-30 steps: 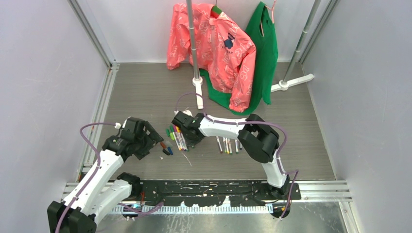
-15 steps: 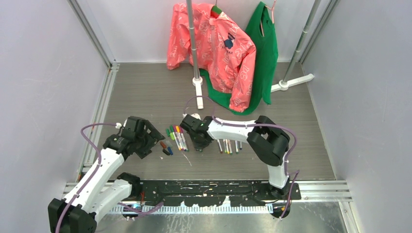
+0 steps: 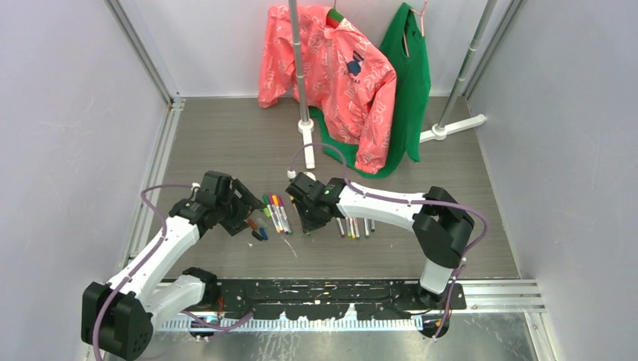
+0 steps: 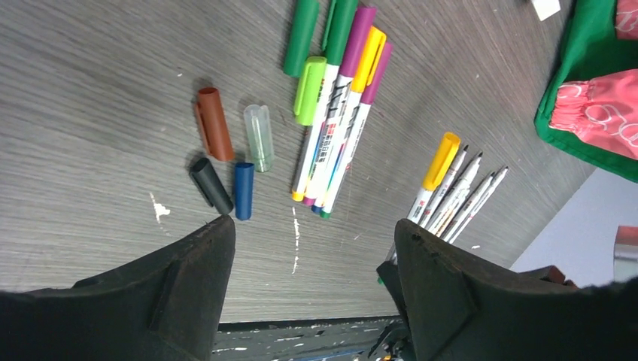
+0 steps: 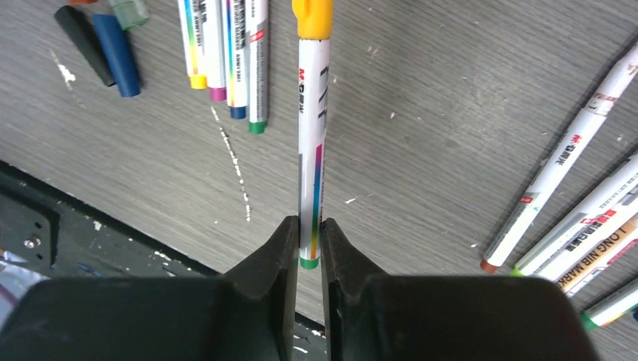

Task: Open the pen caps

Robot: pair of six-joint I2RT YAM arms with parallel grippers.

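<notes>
My right gripper (image 5: 309, 233) is shut on the green-tipped lower end of a white pen (image 5: 310, 150). That pen's yellow cap (image 5: 312, 16) is still on and points away from the fingers. My left gripper (image 4: 312, 233) is open and empty above the bare table. Just beyond its left fingertip lie loose pen caps: brown-red (image 4: 214, 124), clear (image 4: 259, 138), black (image 4: 211, 186) and blue (image 4: 243, 190). Several capped pens (image 4: 338, 113) lie side by side beside the loose caps. Several uncapped pens (image 5: 572, 226) lie to the right. From above, the left gripper (image 3: 244, 210) and right gripper (image 3: 307, 218) flank the capped pens (image 3: 276, 213).
A pink jacket (image 3: 342, 75) and a green garment (image 3: 410, 83) hang from a rack at the back, its grey pole (image 3: 299, 68) and white foot (image 3: 307, 147) just behind the pens. The black front rail (image 3: 331, 289) runs along the near table edge.
My right gripper has lifted the yellow-capped pen beside the row of capped pens. My left gripper has swung right toward the loose caps, and its jaws have narrowed a little.
</notes>
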